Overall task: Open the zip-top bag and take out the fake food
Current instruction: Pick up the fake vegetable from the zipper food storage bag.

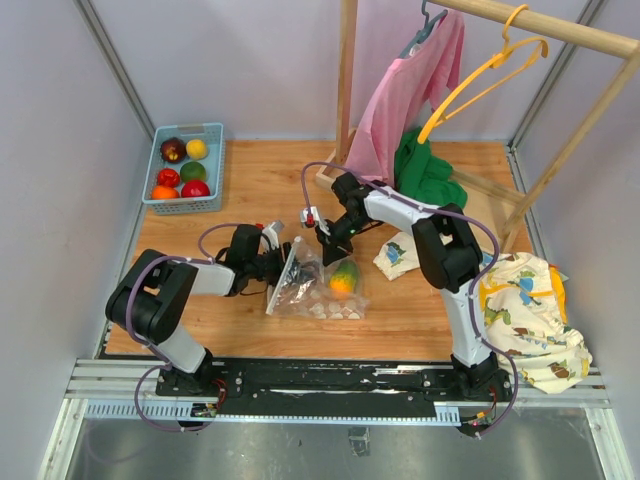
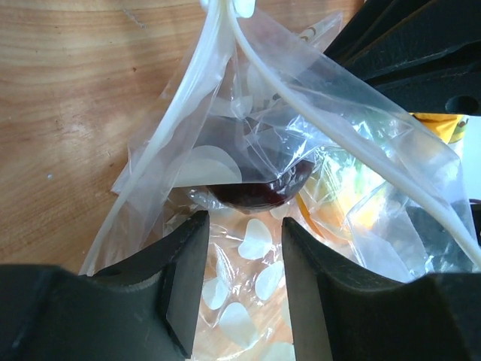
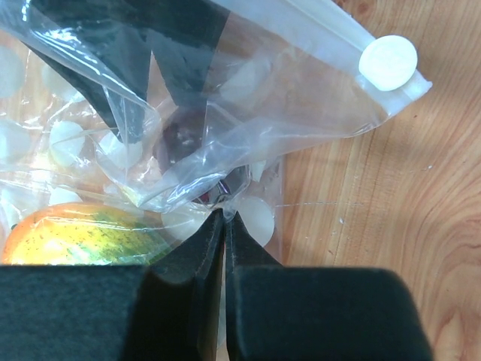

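The left arm (image 1: 150,295) and the right arm (image 1: 445,250) share one build: chunky black joint housings linked by pale white-grey shells. A thin purple-grey cable (image 1: 215,232) loops along each arm down to the black bases (image 1: 185,382), which sit on a silver slotted rail (image 1: 100,378). A small red mark (image 1: 312,214) shows by the right wrist. The left pincer (image 2: 244,226) has two thick, matte black fingers (image 2: 184,278) with rounded inner edges; the right pincer (image 3: 224,214) has the same dark, blunt, wedge-shaped pair

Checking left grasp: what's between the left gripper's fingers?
Left wrist view: clear zip-top bag film lies in the left gripper's gap; dark purple fake food sits beyond the fingertips.
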### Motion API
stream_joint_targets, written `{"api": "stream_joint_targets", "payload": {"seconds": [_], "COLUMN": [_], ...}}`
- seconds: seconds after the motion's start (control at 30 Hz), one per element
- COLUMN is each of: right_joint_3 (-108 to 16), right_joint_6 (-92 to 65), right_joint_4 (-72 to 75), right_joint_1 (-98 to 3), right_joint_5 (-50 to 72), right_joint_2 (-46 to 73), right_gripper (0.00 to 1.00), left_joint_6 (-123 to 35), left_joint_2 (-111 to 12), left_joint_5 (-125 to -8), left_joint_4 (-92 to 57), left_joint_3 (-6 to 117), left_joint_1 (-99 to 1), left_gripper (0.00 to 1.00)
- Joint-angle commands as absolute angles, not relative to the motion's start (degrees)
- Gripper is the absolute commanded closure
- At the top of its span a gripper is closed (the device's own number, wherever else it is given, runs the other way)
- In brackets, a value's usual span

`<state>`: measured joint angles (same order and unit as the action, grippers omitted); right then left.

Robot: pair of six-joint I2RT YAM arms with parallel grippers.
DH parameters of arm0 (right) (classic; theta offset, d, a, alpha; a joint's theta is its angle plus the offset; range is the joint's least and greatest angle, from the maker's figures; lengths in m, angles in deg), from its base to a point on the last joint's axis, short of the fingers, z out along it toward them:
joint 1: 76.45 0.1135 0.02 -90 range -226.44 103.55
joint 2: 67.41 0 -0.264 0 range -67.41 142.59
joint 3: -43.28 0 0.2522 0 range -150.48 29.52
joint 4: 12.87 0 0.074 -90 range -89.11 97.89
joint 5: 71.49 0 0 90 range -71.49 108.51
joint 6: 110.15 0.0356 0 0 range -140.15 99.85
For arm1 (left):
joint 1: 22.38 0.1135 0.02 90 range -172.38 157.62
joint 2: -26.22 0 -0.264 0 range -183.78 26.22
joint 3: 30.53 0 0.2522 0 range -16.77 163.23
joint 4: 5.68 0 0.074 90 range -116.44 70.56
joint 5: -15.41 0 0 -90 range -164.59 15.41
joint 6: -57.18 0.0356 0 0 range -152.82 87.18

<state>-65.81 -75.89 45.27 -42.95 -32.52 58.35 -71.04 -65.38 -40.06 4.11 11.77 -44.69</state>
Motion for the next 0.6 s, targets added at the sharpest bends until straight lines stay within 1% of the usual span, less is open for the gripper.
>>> {"api": "stream_joint_targets", "payload": {"seconds": [0.0,0.1,0.17,0.2,0.4,0.5,0.57], "right_joint_3": [-67.36,-67.34,-67.25,-67.22,-68.34,-69.27,-69.69], "right_joint_6": [-75.77,-75.9,-75.97,-76.01,-74.8,-73.36,-72.1], "right_joint_4": [46.2,46.51,46.67,46.68,46.46,46.14,45.67], "right_joint_1": [-41.67,-40.94,-40.33,-40.1,-39.01,-39.05,-39.02], "right_joint_5": [-33.63,-34.14,-34.66,-34.93,-36.46,-37.22,-37.62], "right_joint_2": [59.6,59.54,59.36,59.3,59.37,59.9,60.36], "right_gripper": [0.97,0.97,0.97,0.97,0.97,0.97,0.97], "left_joint_6": [-69.27,-69.54,-69.79,-69.94,-69.72,-69.94,-70.21], "left_joint_2": [-66.04,-66.54,-66.67,-66.8,-68.9,-70.03,-70.42], "left_joint_5": [-39.08,-40.27,-40.77,-40.95,-40.91,-40.13,-39.78], "left_joint_4": [2.97,2.8,3.28,3.58,4.64,5.91,6.92], "left_joint_3": [13.3,13.99,14.36,14.59,16.18,16.41,16.37], "left_joint_1": [-44.51,-44.5,-44.46,-44.55,-45.03,-45.27,-45.52], "left_gripper": [0.49,0.39,0.35,0.34,0.35,0.37,0.41]}}
